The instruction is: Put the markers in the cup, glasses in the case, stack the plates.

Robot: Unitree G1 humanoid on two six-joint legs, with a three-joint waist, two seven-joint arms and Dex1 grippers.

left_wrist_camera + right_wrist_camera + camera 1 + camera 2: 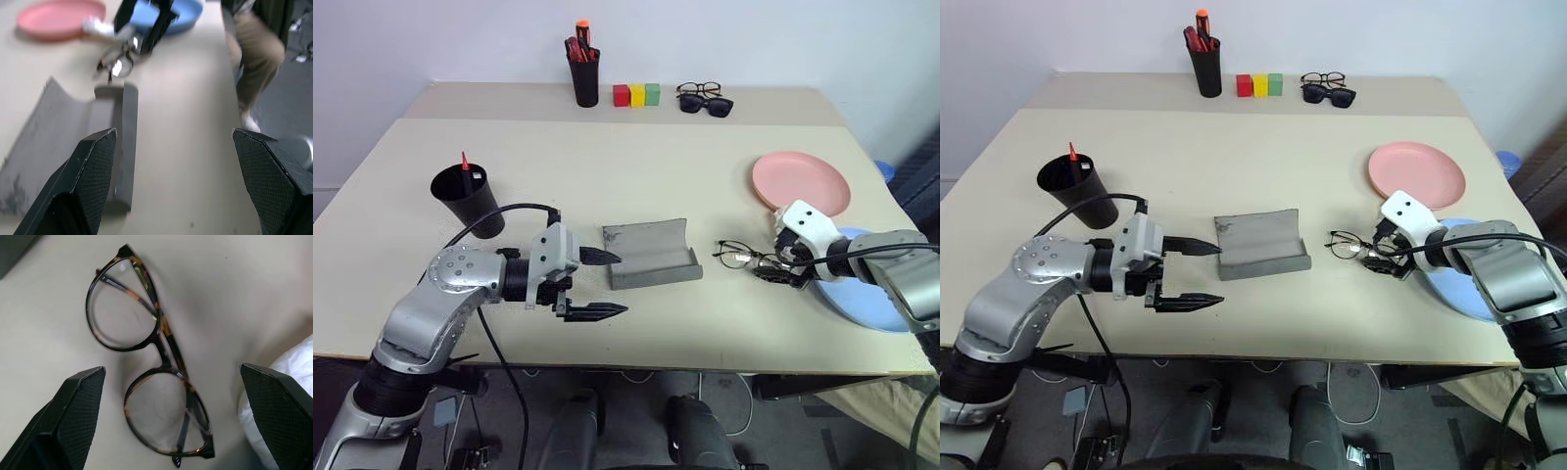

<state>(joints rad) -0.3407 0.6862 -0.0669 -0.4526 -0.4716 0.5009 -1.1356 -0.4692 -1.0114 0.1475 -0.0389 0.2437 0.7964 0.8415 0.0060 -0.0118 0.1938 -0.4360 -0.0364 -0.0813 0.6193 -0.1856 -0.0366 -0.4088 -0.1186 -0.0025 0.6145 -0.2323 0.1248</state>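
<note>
Tortoiseshell-rimmed glasses [151,362] flat on the beige counter [607,176], long side running toward the open grey felt case [651,257], empty. Red marker [465,162] upright in the wide black cup [468,199]. Right end effector [176,426] wide open over glasses, holding nothing. Left end effector [597,284] open, empty, beside case.

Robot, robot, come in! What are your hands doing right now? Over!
Left gripper open, beside the open case. Right gripper open, poised over the glasses lying on the table. Nothing blocking.
</note>
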